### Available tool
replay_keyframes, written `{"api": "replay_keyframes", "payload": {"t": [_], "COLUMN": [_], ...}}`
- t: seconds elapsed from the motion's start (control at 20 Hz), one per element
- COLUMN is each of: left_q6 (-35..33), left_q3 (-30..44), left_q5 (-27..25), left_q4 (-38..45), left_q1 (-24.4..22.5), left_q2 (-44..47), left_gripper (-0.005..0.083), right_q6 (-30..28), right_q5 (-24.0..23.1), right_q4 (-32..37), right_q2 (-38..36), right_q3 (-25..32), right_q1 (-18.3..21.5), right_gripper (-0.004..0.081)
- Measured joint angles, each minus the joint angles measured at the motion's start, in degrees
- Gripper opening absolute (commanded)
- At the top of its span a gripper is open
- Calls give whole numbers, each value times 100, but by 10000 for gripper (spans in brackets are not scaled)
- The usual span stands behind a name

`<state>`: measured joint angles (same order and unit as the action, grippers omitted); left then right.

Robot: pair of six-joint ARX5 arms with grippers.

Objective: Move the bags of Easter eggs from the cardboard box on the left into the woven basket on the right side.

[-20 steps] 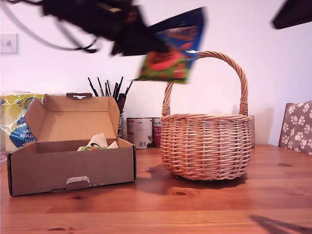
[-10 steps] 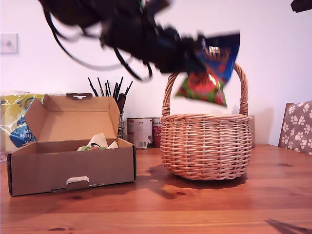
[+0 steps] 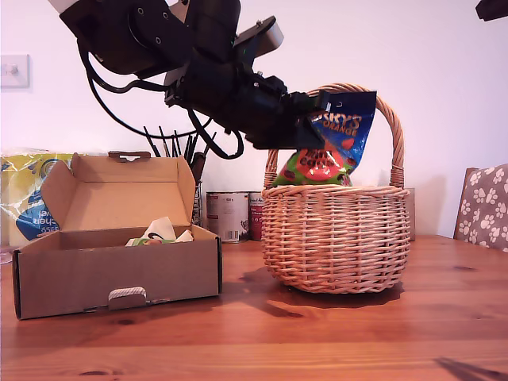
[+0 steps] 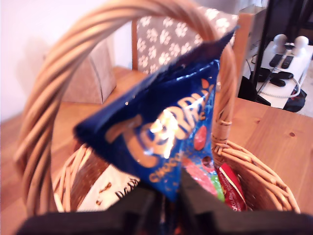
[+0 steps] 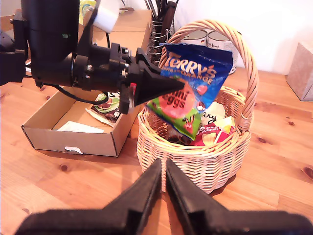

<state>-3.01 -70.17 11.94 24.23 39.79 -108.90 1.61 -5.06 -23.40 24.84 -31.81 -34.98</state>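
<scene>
My first gripper (image 3: pixel 311 119) had its black fingers (image 4: pixel 146 208) pinched on the dark blue bag (image 3: pixel 337 139), gripping it by one edge so that the pouch hung tilted under the arch of the handle (image 3: pixel 390 131), its green and red lower end reaching down to about the rim of the woven basket (image 3: pixel 336 238). In the first wrist view the bag's orange lettering (image 4: pixel 161 129) faced the camera, and the basket held at least a red pouch (image 4: pixel 231 185) and a white pouch (image 4: pixel 105 193) beneath it. The arm behind this gripper slanted up toward the exterior view's left, with black cables looping beneath it.

My second gripper (image 5: pixel 163 169) was high above the near side of the table, its two fingers (image 5: pixel 142 196) pressed together with only a thin seam between them and nothing held. From there the basket showed several colourful pouches inside, white and red among them, below the hanging blue bag.

The cardboard box (image 3: pixel 115 270) sat on the wooden table (image 3: pixel 317 341) at the exterior view's left, well apart from the basket, its flap lid open and upright. A white-green bag (image 3: pixel 159 232) poked above its front wall.

Behind the box stood a yellow-blue pack (image 3: pixel 24 198), a holder of dark utensils (image 3: pixel 186 151) and two tins (image 3: pixel 230 214). A paw-print chair (image 3: pixel 484 206) stood at the exterior view's right.
</scene>
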Motion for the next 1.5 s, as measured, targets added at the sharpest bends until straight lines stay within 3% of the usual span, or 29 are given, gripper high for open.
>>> {"api": "replay_keyframes", "payload": {"t": [0.35,0.5,0.65,0.85,1.1,1.35,1.5], "left_q6": [9,-11,-127,-518,-791,-975,-1025], "left_q3": [-52,-221,-249,-256,-343,-219,-219], "left_q5": [-203,-221,-247,-199,-26,192,304], "left_q4": [144,-168,-1137,-2695,-4037,-4671,-4690], "left_q1": [11,11,2,-173,-1047,-1915,-2341], "left_q2": [0,4,273,1399,2214,2127,2124], "left_gripper": [368,166,-22,-24,-24,-24,-24], "right_q6": [0,0,0,0,0,-13,-13], "right_q5": [11,17,17,42,435,1121,1226], "right_q4": [-4,-9,-13,-20,90,527,621], "right_q2": [0,0,0,0,0,120,341], "right_q3": [0,0,0,0,0,0,0], "right_q1": [0,0,0,0,0,0,0], "right_gripper": [-11,-11,-11,-11,-11,-11,-11]}}
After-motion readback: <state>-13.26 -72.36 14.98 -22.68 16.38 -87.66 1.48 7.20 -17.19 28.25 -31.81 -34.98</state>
